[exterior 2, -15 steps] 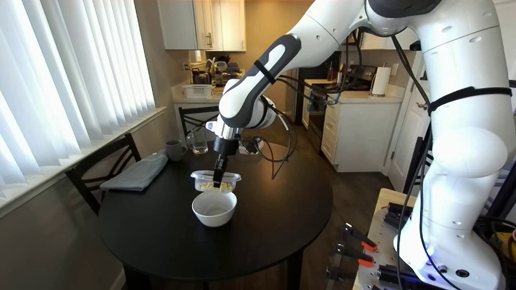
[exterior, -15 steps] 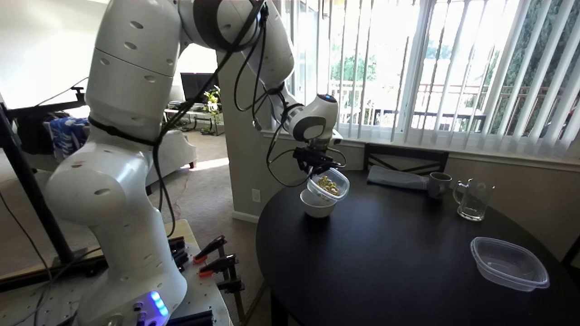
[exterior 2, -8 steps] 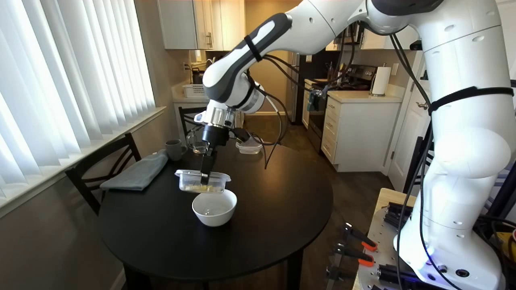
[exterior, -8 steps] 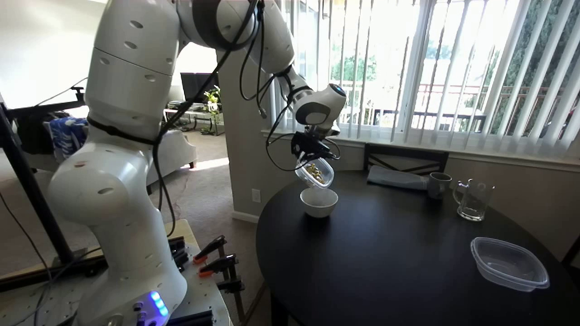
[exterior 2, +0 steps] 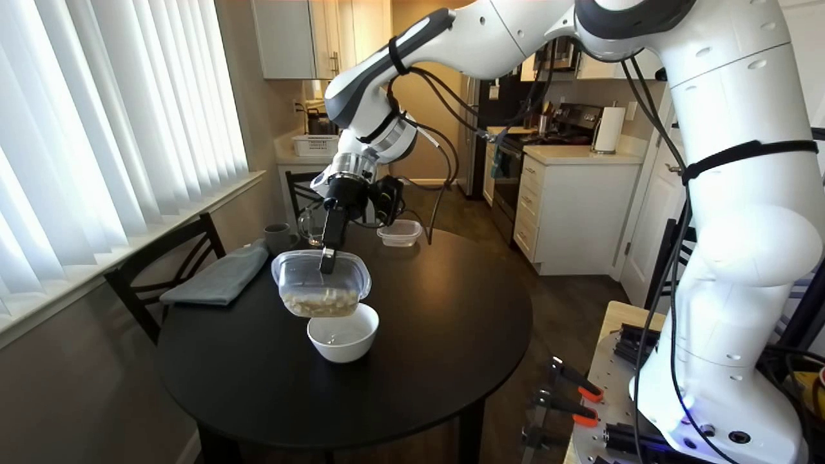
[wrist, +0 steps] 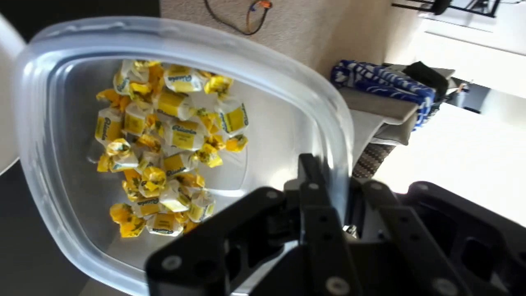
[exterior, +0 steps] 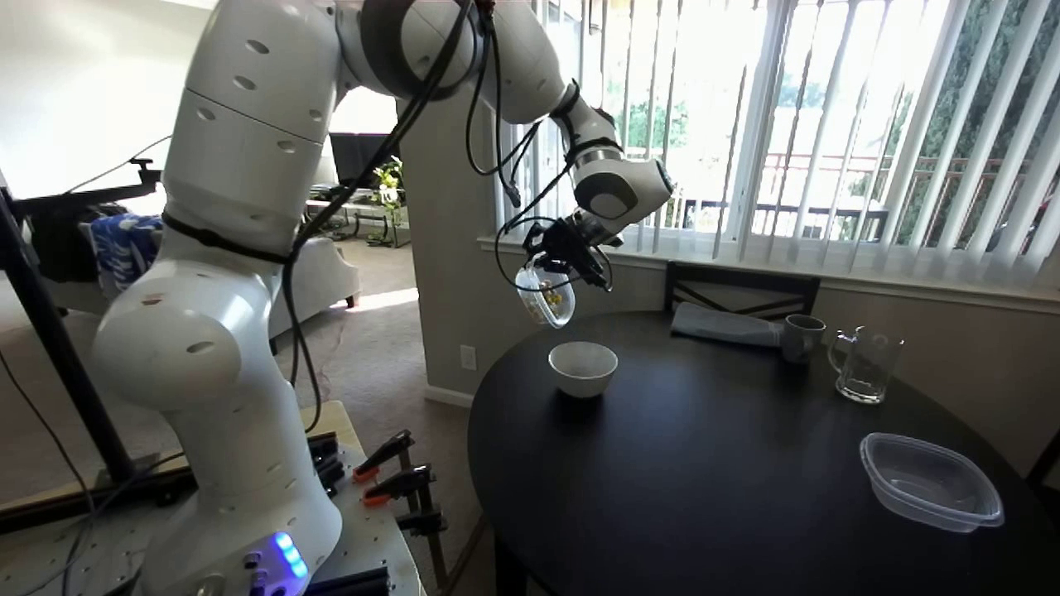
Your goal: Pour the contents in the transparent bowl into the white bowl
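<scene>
My gripper (wrist: 331, 185) is shut on the rim of the transparent bowl (wrist: 279, 123), one finger inside the wall and one outside. The bowl is held tilted above the table in both exterior views (exterior: 530, 285) (exterior 2: 300, 270). The contents (wrist: 176, 131), yellow and white wrapped candies, lie heaped inside it, at its lower side in an exterior view (exterior 2: 322, 303). The white bowl (exterior: 582, 377) stands upright on the table below the transparent bowl, which overlaps its far rim in an exterior view (exterior 2: 343, 345). No candies show inside it. A white curved edge (wrist: 6, 102) shows at the wrist view's left.
On the dark round table (exterior: 704, 480) stand a grey mug (exterior: 802, 339), a glass mug (exterior: 865, 368) and a clear rectangular container (exterior: 932, 488). A folded cloth (exterior 2: 222, 274) lies near a chair (exterior 2: 174, 254) by the window.
The gripper and transparent bowl have moved over toward the window side of the white bowl, risen and tilted more steeply. The candies remain in the transparent bowl. The white bowl has not moved.
</scene>
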Available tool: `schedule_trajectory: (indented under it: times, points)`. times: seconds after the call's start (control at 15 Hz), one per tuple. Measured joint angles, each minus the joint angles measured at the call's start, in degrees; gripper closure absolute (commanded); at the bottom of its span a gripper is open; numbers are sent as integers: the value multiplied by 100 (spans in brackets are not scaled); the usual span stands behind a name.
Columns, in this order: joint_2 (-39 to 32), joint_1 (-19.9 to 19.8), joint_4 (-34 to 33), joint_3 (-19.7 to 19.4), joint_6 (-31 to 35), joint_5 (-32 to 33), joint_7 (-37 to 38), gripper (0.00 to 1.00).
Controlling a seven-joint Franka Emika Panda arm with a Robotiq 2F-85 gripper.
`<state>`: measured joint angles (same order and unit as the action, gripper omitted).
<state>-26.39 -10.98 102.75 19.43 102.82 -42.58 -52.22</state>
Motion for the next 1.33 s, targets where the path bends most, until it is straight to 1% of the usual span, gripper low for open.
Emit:
schedule_trajectory:
  times: [0.2,0.33,0.53,0.67,1.0,1.33]
  points:
    - [-224,237,-290,-361,-607,-358,4,99]
    - [-383,367,-453,-553,-799,-574,10,99]
    - [-606,460,-682,-772,-952,-919,32,99]
    - [-751,451,-862,-920,-1016,-1188,53,99]
    - [-1133,256,-1379,-1309,-1714,-1800,195,99]
    - [-1565,148,-1813,-1524,-2022,-2173,554,99]
